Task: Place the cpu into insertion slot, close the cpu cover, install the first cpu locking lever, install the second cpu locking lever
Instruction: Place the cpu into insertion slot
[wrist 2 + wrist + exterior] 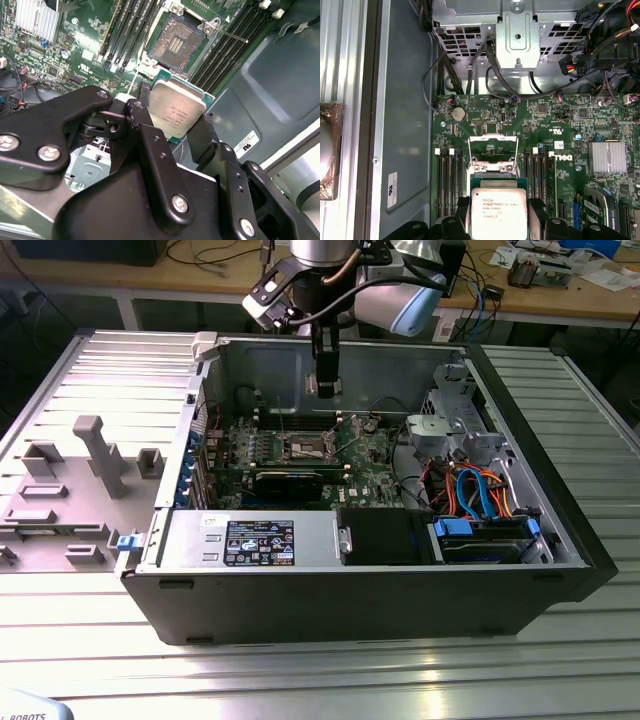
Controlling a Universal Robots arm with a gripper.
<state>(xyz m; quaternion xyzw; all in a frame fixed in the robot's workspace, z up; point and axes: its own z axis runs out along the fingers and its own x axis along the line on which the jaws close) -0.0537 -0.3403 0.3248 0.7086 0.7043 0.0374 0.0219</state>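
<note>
My gripper [325, 387] hangs inside the open computer case, above the green motherboard [370, 475]. It is shut on the cpu [176, 111], a silvery square chip on a green base, clamped by its edges between the black fingers [146, 116]. In the first wrist view the cpu [498, 211] sits between the same fingers [536, 211]. The insertion slot [177, 42] lies bare just past the chip, its dark centre showing. The cpu cover [493, 145] stands swung up at the slot's far side. A thin locking lever [231, 33] sticks out beside the slot.
Long memory slots [449, 176] flank the socket on both sides. A black expansion card [290, 483], a finned heat sink [606, 156], a drive cage [447, 430] and orange and blue cables [480, 495] crowd the case. A grey fixture plate [70, 490] lies at the exterior view's left.
</note>
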